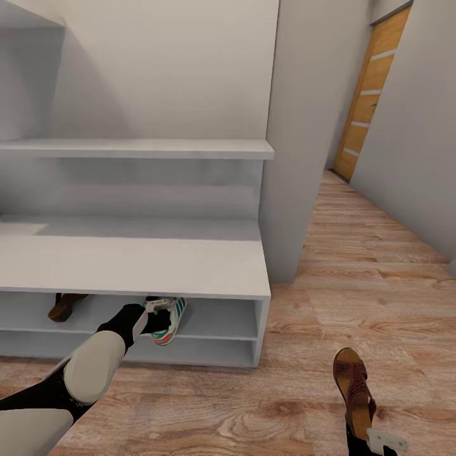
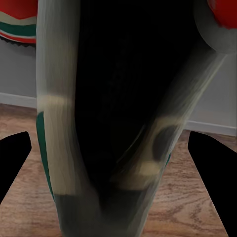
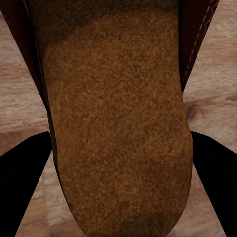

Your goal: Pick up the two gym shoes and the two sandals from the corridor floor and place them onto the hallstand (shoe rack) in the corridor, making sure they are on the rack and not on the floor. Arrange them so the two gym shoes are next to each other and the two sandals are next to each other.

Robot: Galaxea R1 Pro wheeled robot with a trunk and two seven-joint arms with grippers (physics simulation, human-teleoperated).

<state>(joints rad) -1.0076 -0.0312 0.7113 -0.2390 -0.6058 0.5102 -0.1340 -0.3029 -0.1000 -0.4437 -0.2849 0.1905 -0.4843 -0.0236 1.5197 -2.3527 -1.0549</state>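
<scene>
My left gripper (image 1: 154,311) is shut on a white gym shoe (image 1: 168,320) with green stripes and holds it at the mouth of the upper shoe shelf of the pale hallstand (image 1: 133,266). In the left wrist view, that shoe (image 2: 113,123) stands between the dark fingers (image 2: 14,163). A brown sandal (image 1: 63,305) lies on the same shelf, further left. My right gripper (image 1: 379,439) is shut on the other sandal (image 1: 353,383), low over the wood floor (image 1: 380,285). Its tan footbed (image 3: 116,118) runs between the fingers (image 3: 24,177). The second gym shoe is out of view.
The bench top (image 1: 126,263) and a floating shelf (image 1: 139,149) overhang the shoe shelves. A grey wall pier (image 1: 310,139) stands right of the hallstand. The corridor runs back to a wooden door (image 1: 370,95), with open floor on the right.
</scene>
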